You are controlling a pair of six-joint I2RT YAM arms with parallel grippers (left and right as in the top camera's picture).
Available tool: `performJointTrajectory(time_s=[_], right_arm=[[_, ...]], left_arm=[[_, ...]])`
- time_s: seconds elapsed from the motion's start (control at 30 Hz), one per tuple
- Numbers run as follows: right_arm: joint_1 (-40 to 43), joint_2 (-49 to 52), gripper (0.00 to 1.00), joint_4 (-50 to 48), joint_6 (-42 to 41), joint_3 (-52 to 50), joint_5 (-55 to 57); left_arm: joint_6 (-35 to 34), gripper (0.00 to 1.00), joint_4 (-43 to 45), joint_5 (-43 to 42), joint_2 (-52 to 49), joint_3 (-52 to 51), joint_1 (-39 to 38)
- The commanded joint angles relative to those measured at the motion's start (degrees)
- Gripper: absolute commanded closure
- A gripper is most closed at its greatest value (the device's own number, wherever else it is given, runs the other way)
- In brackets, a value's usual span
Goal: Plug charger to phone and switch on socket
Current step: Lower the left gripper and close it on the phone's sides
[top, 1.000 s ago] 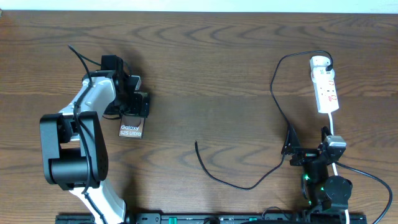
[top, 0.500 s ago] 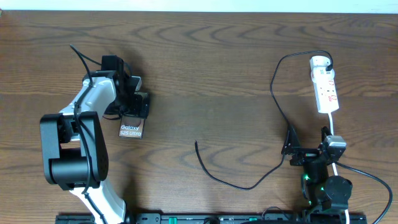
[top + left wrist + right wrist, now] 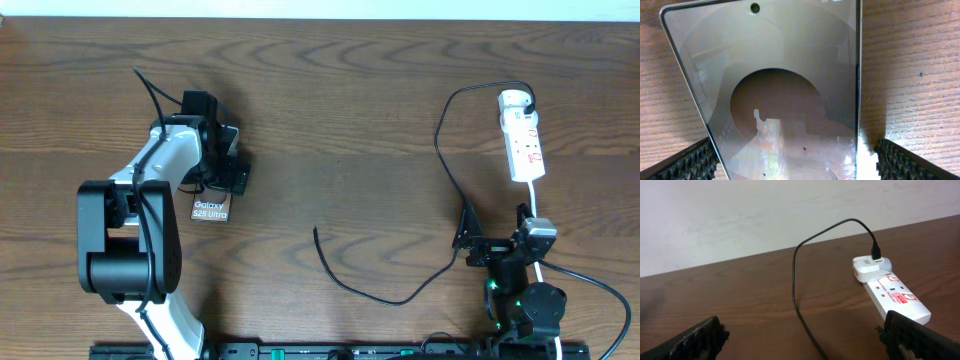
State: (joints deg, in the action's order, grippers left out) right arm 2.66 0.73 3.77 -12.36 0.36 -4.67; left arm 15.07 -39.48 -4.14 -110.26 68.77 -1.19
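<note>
Straddling the phone point(image 3: 775, 75) near the left edge of the tabletop point(image 3: 350, 90), the left claw point(image 3: 792, 162) stands released, probably to pin it for plugging; the right claw point(image 3: 800, 340) gapes empty.

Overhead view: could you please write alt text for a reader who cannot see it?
The left gripper sits over one end of the phone, which lies flat on the wooden table at left. At right, the black charger runs from the white socket, its free tip lying loose mid-table; the right gripper hovers near the front edge.
</note>
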Motion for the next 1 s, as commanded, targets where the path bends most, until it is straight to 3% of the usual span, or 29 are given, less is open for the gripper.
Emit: performJointTrajectory(time_s=[0.0,0.17,0.3,0.97], right_arm=[[-0.46,-0.13,0.01,0.28,0.85,-0.04,0.22],[-0.46,-0.13,0.01,0.28,0.85,-0.04,0.22],[-0.46,-0.13,0.01,0.28,0.85,-0.04,0.22],[-0.46,-0.13,0.01,0.28,0.85,-0.04,0.22]], left_arm=[[0.26,0.02,0.22,0.79,-0.94,-1.18,0.24],[-0.7,0.02,1.01,0.96,-0.94,-1.33,0.31],[-5.33,0.02,2.38,4.2,-0.94,-2.12,0.31],[-2.75,0.02,3.17,3.28,-0.94,-5.88,1.81]])
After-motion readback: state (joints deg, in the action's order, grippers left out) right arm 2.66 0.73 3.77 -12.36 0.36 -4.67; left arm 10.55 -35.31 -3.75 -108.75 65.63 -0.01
